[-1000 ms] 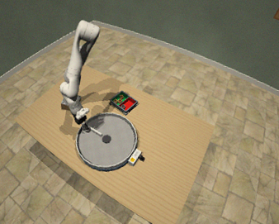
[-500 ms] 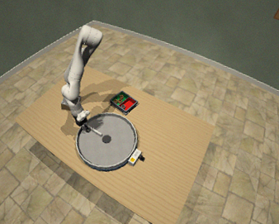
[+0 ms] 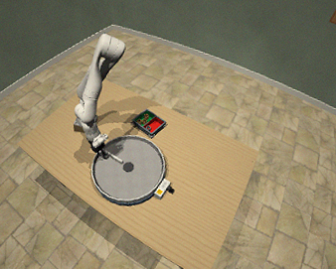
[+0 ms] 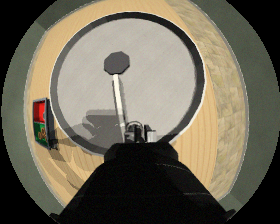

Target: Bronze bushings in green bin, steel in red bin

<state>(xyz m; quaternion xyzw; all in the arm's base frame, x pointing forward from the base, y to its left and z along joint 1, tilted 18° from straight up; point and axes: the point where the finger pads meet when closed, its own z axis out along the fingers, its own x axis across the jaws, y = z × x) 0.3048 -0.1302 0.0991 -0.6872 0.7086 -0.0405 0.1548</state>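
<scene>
Jaws stand narrow, nearly closed, and a grey bushing shows between their tips in the wrist view. They hang low over the near edge of the turntable (image 3: pixel 143 184), just above the outer end of a pale bar (image 3: pixel 115 159) that runs in to the dark hub (image 3: pixel 128 167). No other bushing can be made out anywhere on the grey disc from either view. Beyond the disc's far rim sit the green bin (image 3: pixel 146 118) and the red bin (image 3: pixel 155 126), side by side and touching; the green one seems to hold brownish pieces, though they are too small to count. You appear to be in the middle of a pick. Your next move calls for gripping the bushing and lifting it off the disc. A small white box (image 3: pixel 162 190) is fixed to the turntable's rim. All rests on a pale wooden tabletop (image 3: pixel 208 178), set on a stone-tiled floor (image 3: pixel 277 215) bounded by grey-green walls (image 3: pixel 187 4).
</scene>
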